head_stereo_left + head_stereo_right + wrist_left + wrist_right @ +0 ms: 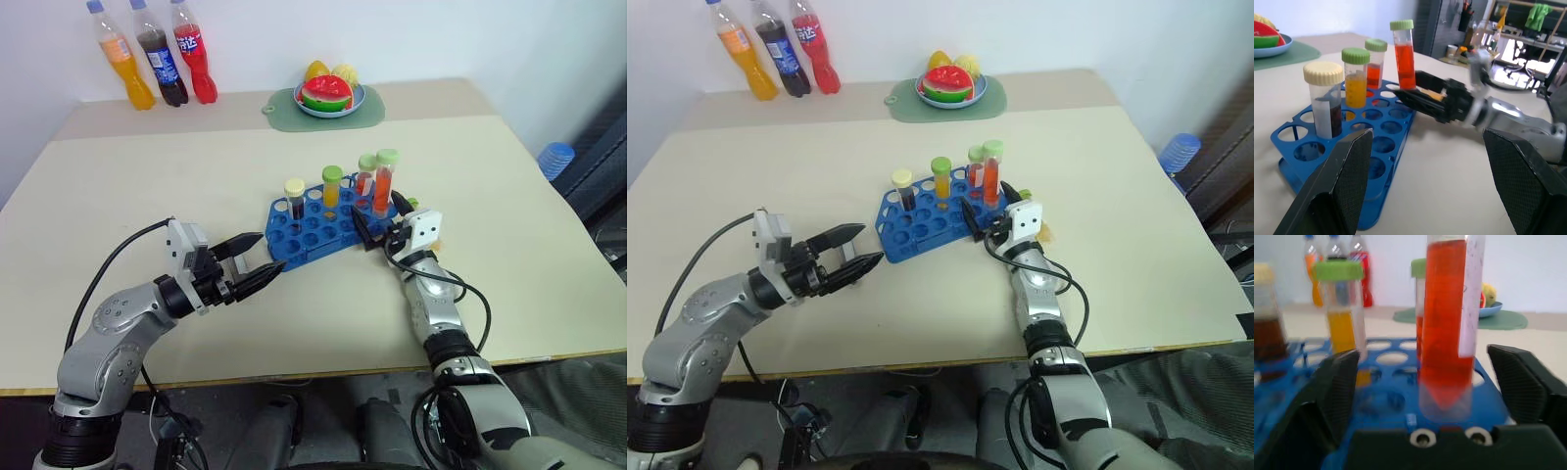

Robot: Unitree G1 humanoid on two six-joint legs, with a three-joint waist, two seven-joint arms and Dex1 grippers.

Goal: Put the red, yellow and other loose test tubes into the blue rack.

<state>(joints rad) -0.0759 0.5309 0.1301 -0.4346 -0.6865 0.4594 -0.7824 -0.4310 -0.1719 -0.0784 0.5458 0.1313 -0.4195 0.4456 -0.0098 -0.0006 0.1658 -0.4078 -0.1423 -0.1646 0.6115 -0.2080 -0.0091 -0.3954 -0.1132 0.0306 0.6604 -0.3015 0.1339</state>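
Standing in the blue rack (315, 220) at mid-tabletop (147, 196): four capped test tubes, both claws open and empty.

Rack holds a cream-capped tube with dark liquid (295, 196), a green-capped yellow tube (332, 186), a green-capped red tube (366, 174) toward the far end, and a taller green-capped orange-red tube (386, 182) upright at the rack's right end. Right claw (379, 224) sits at that end, jaws spread to either side of the tall tube, pads clear of it, nothing gripped. Left claw (254, 262) hovers just beside the rack's left end, jaws wide apart, empty. Beyond the rack: three soda bottles (157, 54) and a fruit plate (329, 98) on a green mat (284, 113).
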